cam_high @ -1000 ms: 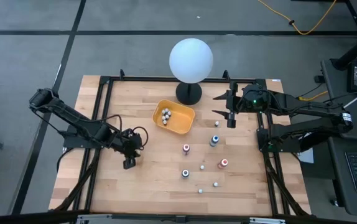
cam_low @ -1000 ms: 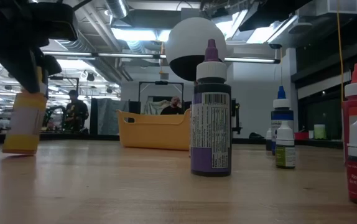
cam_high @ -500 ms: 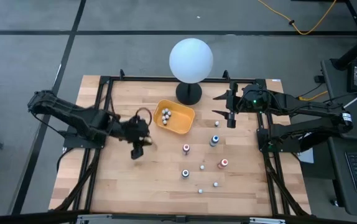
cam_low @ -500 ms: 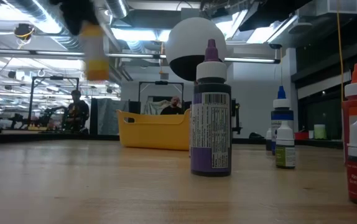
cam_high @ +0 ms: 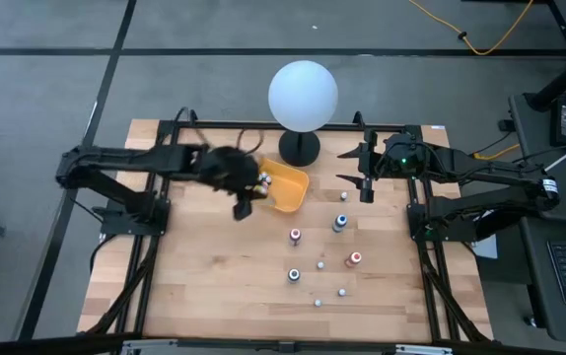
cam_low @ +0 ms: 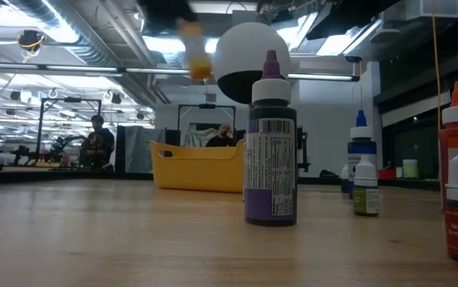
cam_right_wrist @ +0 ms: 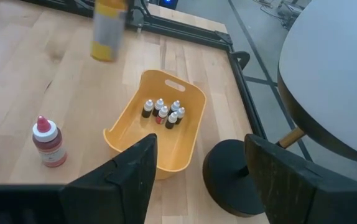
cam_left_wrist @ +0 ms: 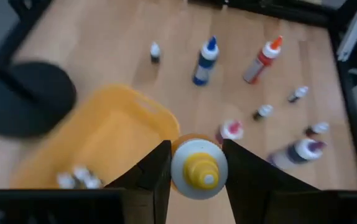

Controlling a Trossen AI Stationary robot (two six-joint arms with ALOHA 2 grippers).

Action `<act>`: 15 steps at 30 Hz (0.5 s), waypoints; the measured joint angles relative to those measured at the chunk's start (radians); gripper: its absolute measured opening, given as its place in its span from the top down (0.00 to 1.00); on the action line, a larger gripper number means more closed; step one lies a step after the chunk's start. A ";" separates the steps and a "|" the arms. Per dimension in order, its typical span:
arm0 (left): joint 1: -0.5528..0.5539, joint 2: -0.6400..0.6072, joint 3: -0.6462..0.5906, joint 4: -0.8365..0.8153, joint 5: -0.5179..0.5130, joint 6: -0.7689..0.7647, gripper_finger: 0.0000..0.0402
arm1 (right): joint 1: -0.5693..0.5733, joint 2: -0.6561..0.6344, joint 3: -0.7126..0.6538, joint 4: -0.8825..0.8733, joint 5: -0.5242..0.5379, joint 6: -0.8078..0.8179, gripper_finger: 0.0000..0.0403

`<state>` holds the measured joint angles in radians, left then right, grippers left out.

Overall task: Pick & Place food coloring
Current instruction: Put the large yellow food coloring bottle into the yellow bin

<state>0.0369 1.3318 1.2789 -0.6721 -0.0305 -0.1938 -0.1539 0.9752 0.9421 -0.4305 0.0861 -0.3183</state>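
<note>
Left gripper (cam_left_wrist: 194,163) swung from counter to tray (cam_high: 288,200), clamping yellow bottle (cam_left_wrist: 197,168) | right gripper (cam_right_wrist: 197,163) parked, fingers apart | risk: release at tray's edge drops bottle outside.

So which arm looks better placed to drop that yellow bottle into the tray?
The left. Its gripper holds the yellow bottle by the yellow tray; the right gripper waits empty beside the globe's base.

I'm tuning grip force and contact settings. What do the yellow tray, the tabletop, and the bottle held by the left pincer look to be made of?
The yellow tray looks like moulded plastic: smooth matte walls, rounded corners, a cut handle slot. The tabletop appears to be wood: jointed pale planks with visible grain. The yellow-capped bottle in the left pincer is probably plastic with a moulded dropper cap, though motion blur leaves that open.
</note>
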 joint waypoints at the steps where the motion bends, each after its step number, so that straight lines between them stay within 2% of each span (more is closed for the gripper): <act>1: 0.016 0.039 0.046 -0.012 0.004 0.041 0.71 | 0.000 0.000 0.000 0.000 0.000 0.000 0.40; 4: 0.069 0.151 0.159 -0.024 0.024 0.120 0.71 | 0.000 0.000 0.000 0.000 0.000 0.000 0.40; 6: 0.109 0.208 0.190 -0.026 0.085 0.141 0.71 | 0.000 0.000 0.000 0.000 0.000 0.000 0.40; 8: 0.137 0.250 0.185 -0.028 0.128 0.171 0.71 | 0.000 0.000 0.000 0.000 0.000 0.000 0.40; 11: 0.155 0.309 0.170 -0.020 0.116 0.243 0.71 | 0.000 0.000 0.000 -0.001 0.000 0.000 0.40; 15: 0.178 0.388 0.166 0.090 0.137 0.286 0.71 | 0.000 0.000 0.000 -0.001 0.000 0.000 0.40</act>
<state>0.2147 1.7195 1.4448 -0.5825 0.1065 0.0921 -0.1541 0.9756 0.9421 -0.4316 0.0864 -0.3186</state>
